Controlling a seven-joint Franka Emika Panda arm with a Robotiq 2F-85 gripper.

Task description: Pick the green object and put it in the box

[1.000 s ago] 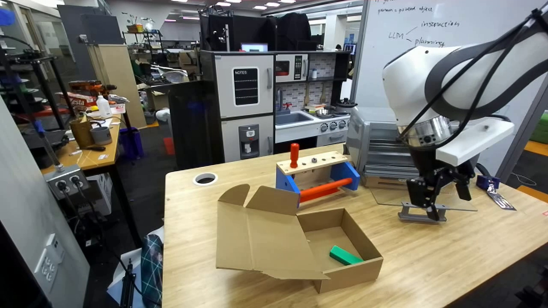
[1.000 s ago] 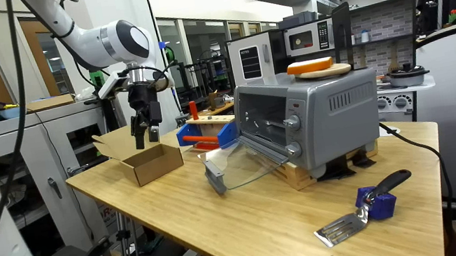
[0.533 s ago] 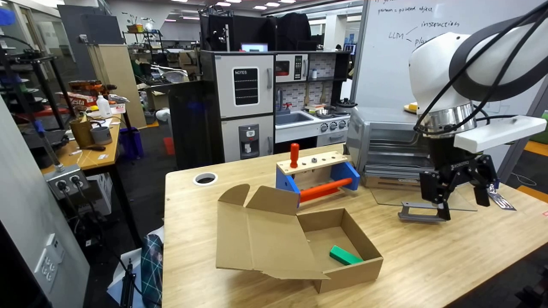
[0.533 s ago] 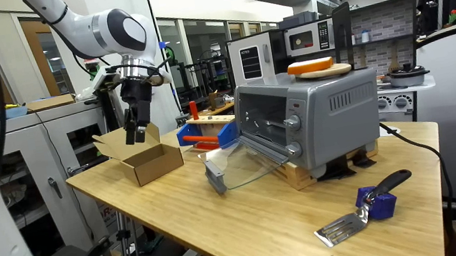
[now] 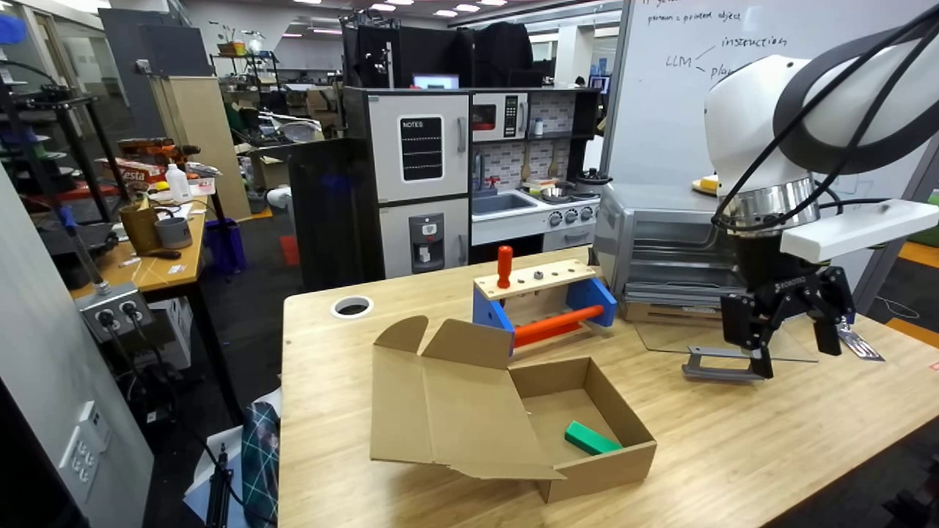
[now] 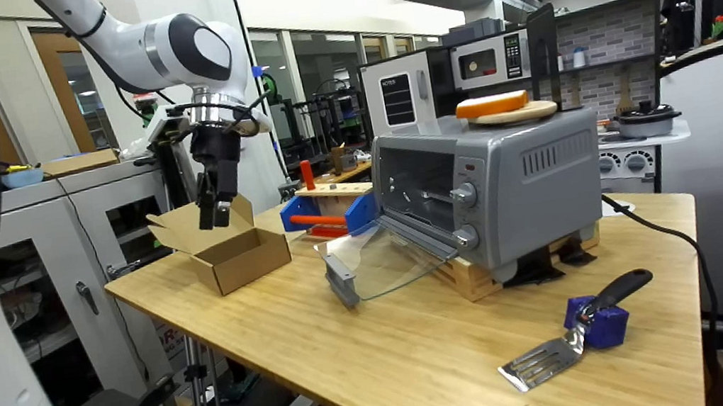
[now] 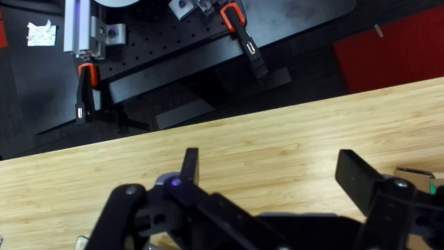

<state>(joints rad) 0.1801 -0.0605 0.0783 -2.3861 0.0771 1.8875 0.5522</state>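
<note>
The green object (image 5: 592, 438) is a small bright green block lying inside the box (image 5: 603, 471), a shallow brown cardboard box with its flaps folded outward. The box also shows in an exterior view (image 6: 249, 265), where its wall hides the block. In the wrist view a corner of the box (image 7: 414, 177) shows at the right edge with a sliver of green, mostly behind a finger. My gripper (image 5: 796, 357) is open and empty, above the table and off to one side of the box. It also shows in an exterior view (image 6: 214, 217). In the wrist view its fingers (image 7: 267, 156) stand wide apart over bare wood.
A grey toaster oven (image 6: 538, 184) has its glass door (image 6: 393, 273) lowered over the table. A blue and wooden toy bench with an orange-red bar (image 5: 559, 325) stands behind the box. A spatula (image 6: 550, 360) rests on a purple block (image 6: 606, 330). The table edge (image 7: 222, 123) crosses the wrist view.
The arm has moved away from the box, to the right in an exterior view, mostly in the earlier half second; since then it has hardly moved. The box and green object are unchanged.
</note>
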